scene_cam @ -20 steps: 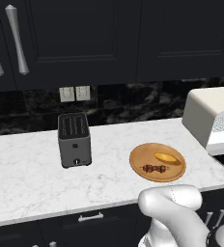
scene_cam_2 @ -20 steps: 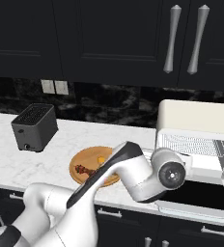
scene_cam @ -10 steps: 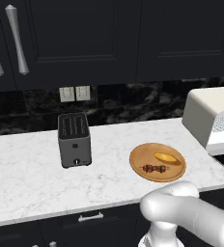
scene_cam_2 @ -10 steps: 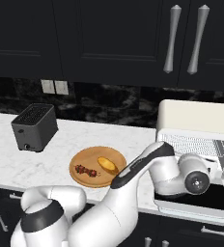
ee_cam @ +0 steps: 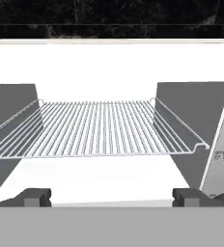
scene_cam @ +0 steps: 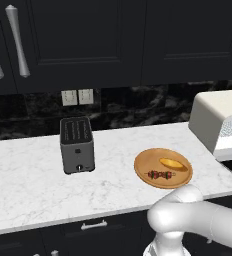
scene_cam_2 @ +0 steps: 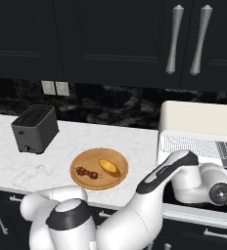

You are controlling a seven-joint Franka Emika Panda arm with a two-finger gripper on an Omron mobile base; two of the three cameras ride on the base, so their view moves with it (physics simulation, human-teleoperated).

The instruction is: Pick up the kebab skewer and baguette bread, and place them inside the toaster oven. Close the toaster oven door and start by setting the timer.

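- I see the arm bent low to the right, hand facing the toaster oven (scene_cam_2: 198,132), its mouth agape.
- Fingers (ee_cam: 34,197) spread wide, empty, before the wire rack (ee_cam: 97,128).
- Kebab skewer (scene_cam: 160,174) and baguette bread (scene_cam: 172,163) lie on the wooden plate (scene_cam: 144,165), on the bench (scene_cam: 33,190).

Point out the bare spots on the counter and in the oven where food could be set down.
Bare marble lies between the slot toaster and the wooden plate, and left of the toaster. The toaster oven stands open; its wire rack is bare. The plate is crowded: baguette bread and kebab skewer lie on it.
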